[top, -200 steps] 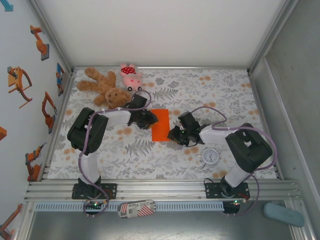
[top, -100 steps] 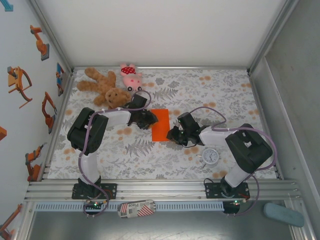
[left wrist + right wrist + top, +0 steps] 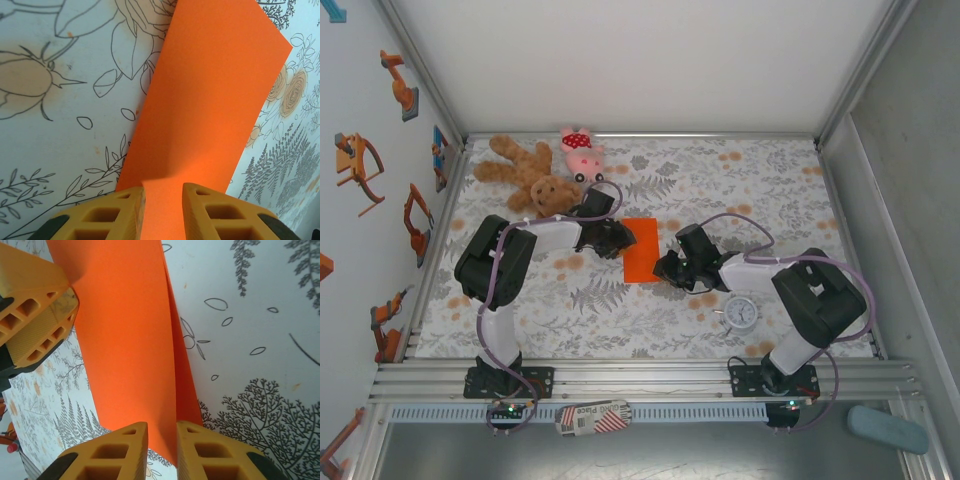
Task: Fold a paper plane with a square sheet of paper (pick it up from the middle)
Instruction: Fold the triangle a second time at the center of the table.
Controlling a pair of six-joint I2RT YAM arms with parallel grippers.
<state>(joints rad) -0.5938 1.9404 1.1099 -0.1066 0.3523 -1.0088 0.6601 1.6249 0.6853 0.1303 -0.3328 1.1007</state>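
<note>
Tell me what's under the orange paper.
The orange paper lies on the floral table cover, which shows all round it. In the right wrist view a second orange layer peeks out below its edge. Whatever else lies beneath is covered.

Beneath the jaws spreads a tablecloth printed with grey leaves and pale orange blossoms. Beyond them rises a plain white back wall. Left of them, the side wall carries orange stickers; right, a grey panel. Light is soft and even.
</note>
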